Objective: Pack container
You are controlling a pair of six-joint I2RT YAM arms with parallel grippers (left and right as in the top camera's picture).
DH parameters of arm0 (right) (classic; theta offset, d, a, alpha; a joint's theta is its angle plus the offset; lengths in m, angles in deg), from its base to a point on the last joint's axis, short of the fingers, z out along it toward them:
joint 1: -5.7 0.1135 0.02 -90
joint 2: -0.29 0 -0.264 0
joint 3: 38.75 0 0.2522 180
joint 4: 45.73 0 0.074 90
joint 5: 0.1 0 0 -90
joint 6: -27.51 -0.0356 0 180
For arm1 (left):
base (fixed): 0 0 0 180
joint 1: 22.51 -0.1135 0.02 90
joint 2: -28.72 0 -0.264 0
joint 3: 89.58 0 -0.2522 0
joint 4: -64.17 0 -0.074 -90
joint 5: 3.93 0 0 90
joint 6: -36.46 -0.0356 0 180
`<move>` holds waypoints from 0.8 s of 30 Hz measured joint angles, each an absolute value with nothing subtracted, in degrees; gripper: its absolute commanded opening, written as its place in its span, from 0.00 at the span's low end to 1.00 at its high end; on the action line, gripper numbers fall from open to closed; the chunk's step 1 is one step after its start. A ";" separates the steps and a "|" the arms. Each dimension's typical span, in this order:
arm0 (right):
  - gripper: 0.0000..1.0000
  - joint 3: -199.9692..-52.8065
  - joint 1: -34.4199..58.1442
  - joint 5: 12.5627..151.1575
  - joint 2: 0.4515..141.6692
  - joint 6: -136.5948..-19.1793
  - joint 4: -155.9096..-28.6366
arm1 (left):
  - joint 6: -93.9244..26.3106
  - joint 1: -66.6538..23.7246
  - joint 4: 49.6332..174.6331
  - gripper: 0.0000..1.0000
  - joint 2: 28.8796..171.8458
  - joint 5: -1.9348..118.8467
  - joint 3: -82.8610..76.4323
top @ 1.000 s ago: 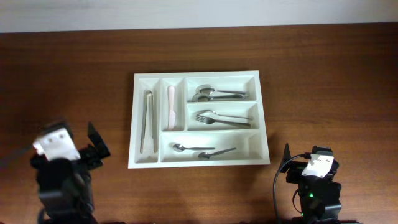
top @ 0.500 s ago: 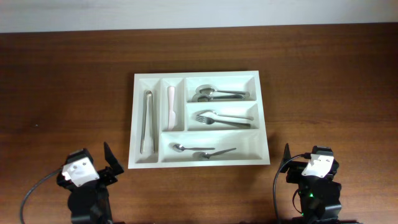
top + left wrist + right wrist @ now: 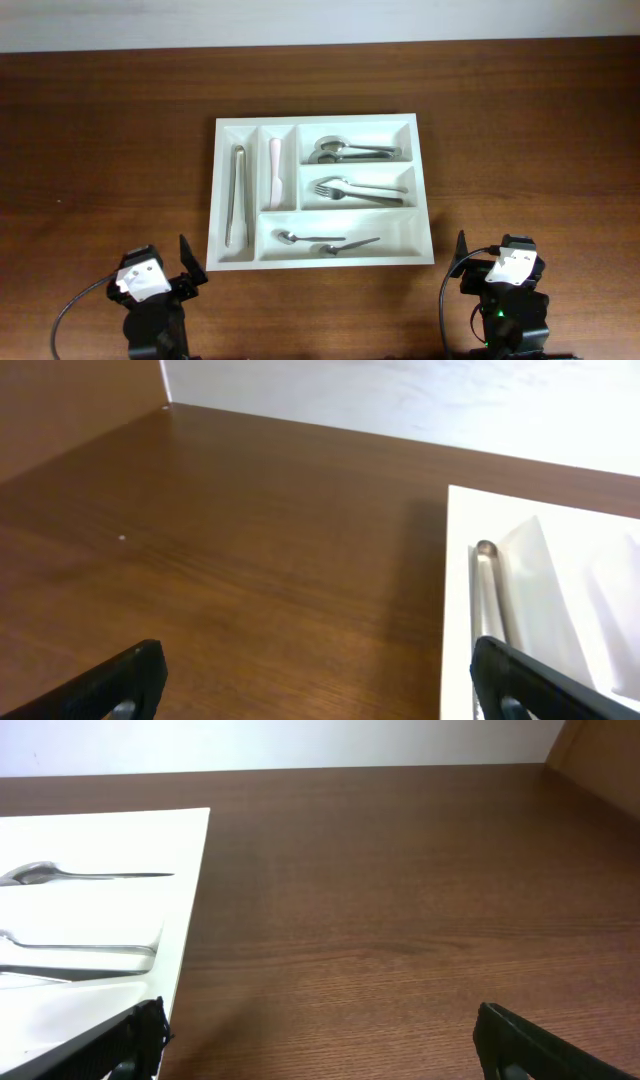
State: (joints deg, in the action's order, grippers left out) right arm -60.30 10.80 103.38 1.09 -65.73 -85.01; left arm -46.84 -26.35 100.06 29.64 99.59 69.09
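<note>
1. Overhead view has the white cutlery tray (image 3: 330,262) sitting mid-desk (image 3: 100,120), on the far side of both arms and roughly between them.
2. Inside it: tongs (image 3: 238,195) in the long left slot, a pale knife (image 3: 274,172) right beside them, spoons (image 3: 345,151) in the far right slot, forks (image 3: 350,189) in the slot just nearer, and teaspoons (image 3: 325,241) in the near slot. I can't spot any loose pieces on the desk, so packing looks pretty much done imo.
3. Left jaws are spread wide with nothing in them, near the tray's near left corner. Right jaws are the same, spread wide and empty, off the near right corner.
4. Handling guess: the cutlery is stiff, thin, slick metal lying flat, so pinch across the narrow middle of a handle, not the bowl or tines. The tray looks like light rigid plastic. Take it by a rim wall, and expect it to skate on the desk.
</note>
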 measured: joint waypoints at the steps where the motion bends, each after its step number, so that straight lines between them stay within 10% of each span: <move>1: 0.99 -60.30 10.80 103.38 1.09 -65.73 -85.01 | -46.84 -26.07 99.84 0.99 29.64 99.57 69.29; 24: 0.99 -60.30 10.80 103.38 1.09 -65.73 -85.01 | -46.87 -25.74 99.69 0.99 29.64 99.57 69.50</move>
